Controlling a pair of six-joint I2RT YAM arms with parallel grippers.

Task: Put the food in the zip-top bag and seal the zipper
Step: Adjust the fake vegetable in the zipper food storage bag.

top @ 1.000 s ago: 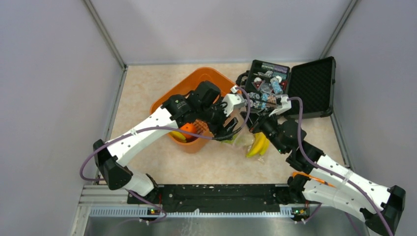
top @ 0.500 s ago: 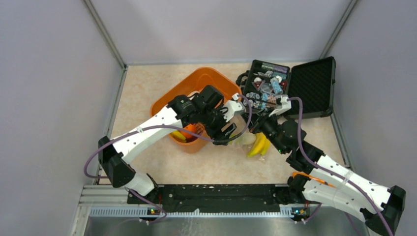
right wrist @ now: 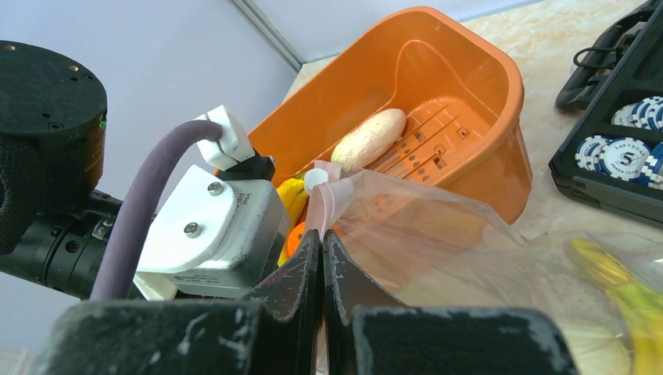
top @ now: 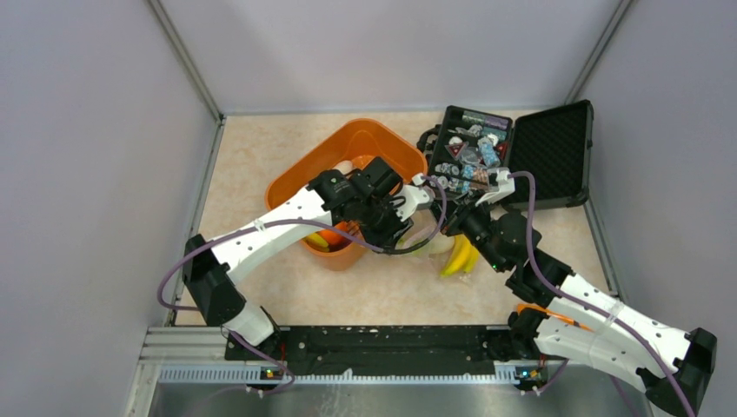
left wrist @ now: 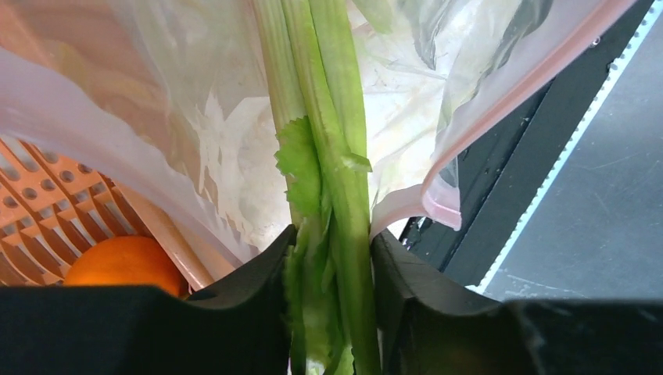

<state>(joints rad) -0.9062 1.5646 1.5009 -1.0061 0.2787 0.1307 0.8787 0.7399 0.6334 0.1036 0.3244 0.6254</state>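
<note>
The green toy stalks stood clamped in your left gripper, long axis aimed straight into the crinkly clear zip-top bag ahead (mouth open); your right gripper pinched its pinkish zipper strip.

zip-top bag mouth open, green stalks down its middle, orange basket tight alongside

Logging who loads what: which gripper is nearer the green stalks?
Left: its fingers clamp the green stalks at the bag mouth. The right gripper pinches the zipper nearby.
</note>
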